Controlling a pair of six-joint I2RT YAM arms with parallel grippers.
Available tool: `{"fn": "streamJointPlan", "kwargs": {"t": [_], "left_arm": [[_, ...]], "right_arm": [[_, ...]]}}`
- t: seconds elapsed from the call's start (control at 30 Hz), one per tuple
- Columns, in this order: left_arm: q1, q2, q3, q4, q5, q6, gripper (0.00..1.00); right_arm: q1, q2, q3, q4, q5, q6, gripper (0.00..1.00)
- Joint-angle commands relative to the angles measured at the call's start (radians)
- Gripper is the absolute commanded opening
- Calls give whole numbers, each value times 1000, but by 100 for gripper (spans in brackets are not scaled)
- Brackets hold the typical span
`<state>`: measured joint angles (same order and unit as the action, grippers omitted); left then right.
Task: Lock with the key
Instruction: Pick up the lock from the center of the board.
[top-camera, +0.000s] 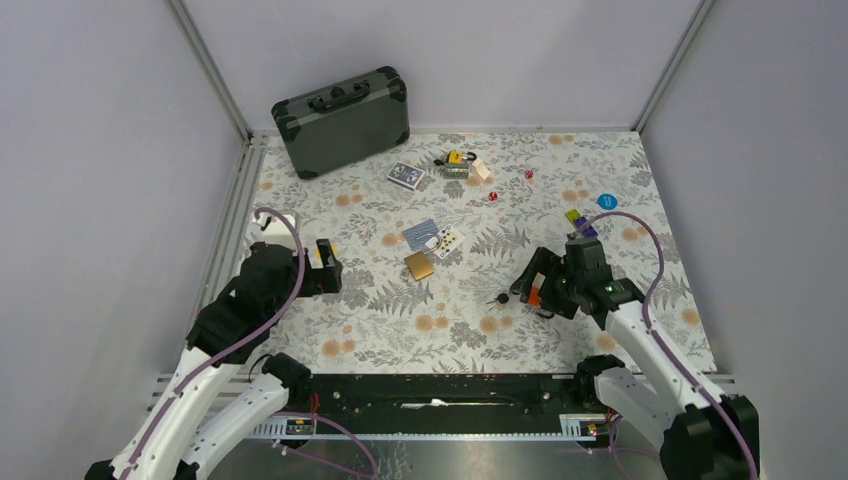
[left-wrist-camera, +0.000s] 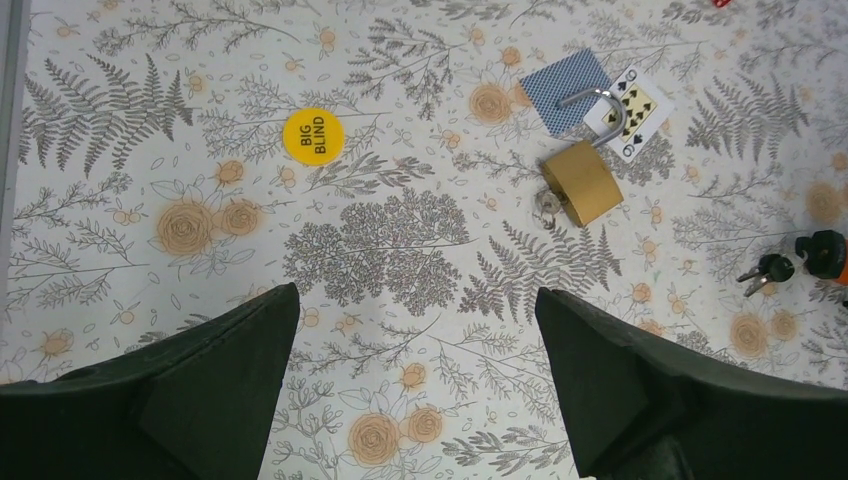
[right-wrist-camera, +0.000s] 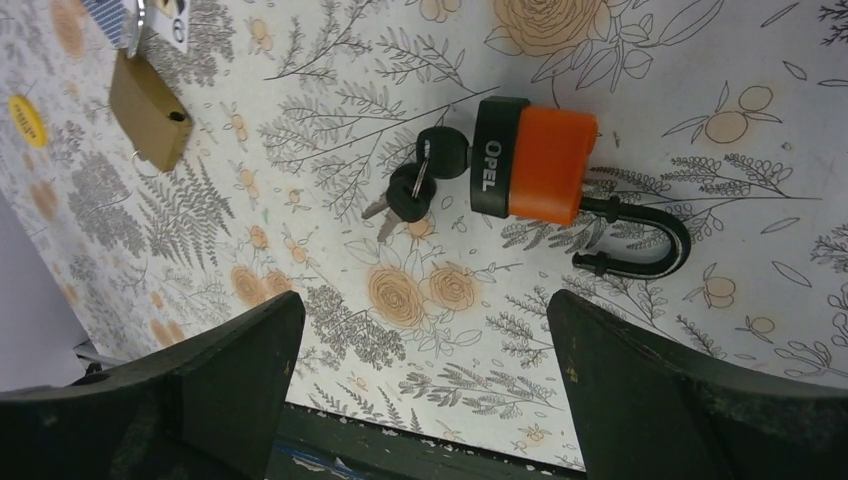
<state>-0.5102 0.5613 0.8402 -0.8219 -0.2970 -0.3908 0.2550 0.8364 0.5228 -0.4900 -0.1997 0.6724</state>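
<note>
Top view — fixed high behind the arm bases, looking down over the whole table (top-camera: 400, 330); left wrist view close above it, facing down; right wrist view likewise, nearer the front edge; all three share the brass padlock (top-camera: 419, 265) — and the keys (right-wrist-camera: 410, 190).

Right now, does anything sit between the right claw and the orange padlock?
Nothing visible. The open right claw hangs above the orange plastic-cased padlock and its black-headed keys; only bare floral tablecloth shows around them.
</note>
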Motion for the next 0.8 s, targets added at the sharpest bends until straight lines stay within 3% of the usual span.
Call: {"fn": "streamJointPlan", "kwargs": {"t": [0.0,0.2,0.47,0.63,0.77], "left_arm": [[-2,48,-4,39,-34,4,99],[-2,116,3,46,6,13,99],[-2,112,-5,60,37,19,99],[-4,131,-4,64,66,26,99],[-4,118,-5,63,72,26,99]], "right_arm": [[23,115,46,91,7,52,100],[243,271,156,107,223,78,100],[260,460,390,-201,629,-53,100],[241,558,364,-196,593,-33,99],[207,565,291,-106,536,-4,86]]}}
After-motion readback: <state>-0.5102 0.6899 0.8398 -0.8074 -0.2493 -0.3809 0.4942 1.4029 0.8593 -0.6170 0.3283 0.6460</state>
